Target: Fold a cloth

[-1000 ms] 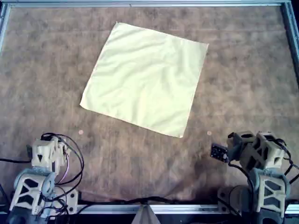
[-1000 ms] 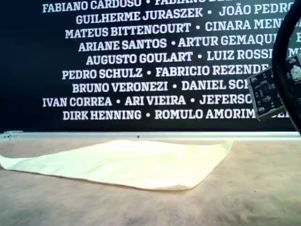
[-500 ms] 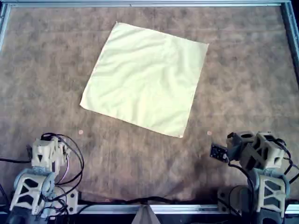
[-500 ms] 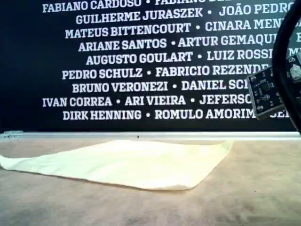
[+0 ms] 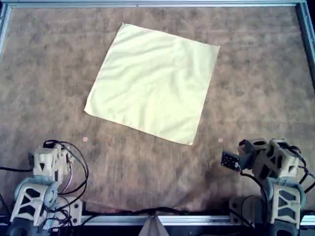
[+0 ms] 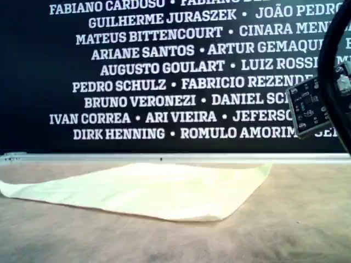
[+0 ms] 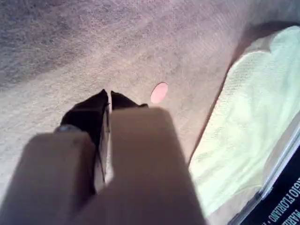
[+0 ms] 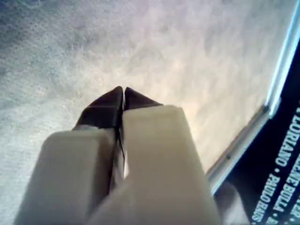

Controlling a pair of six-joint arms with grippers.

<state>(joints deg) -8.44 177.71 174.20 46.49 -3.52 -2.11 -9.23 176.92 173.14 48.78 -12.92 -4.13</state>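
Observation:
The cloth (image 5: 152,83) is a pale-yellow square lying flat and turned a little on the brown mat (image 5: 261,83). It also shows in the exterior view (image 6: 153,189) and in the first wrist view (image 7: 253,122). My first gripper (image 7: 109,96) is shut and empty, low over the mat near a pink dot (image 7: 159,92); in the overhead view it (image 5: 244,151) sits at the lower right, clear of the cloth's near corner. My second gripper (image 8: 123,91) is shut and empty over bare mat; in the overhead view it (image 5: 49,156) sits at the lower left.
A metal rail (image 5: 147,4) borders the mat's far edge, with a black banner of white names (image 6: 164,66) behind it. Pink dots mark the mat (image 5: 220,140) (image 5: 85,139). A wrist camera board (image 6: 310,107) hangs at the exterior view's right.
The first arm's wrist has shifted very slightly. The cloth and the second arm have not moved.

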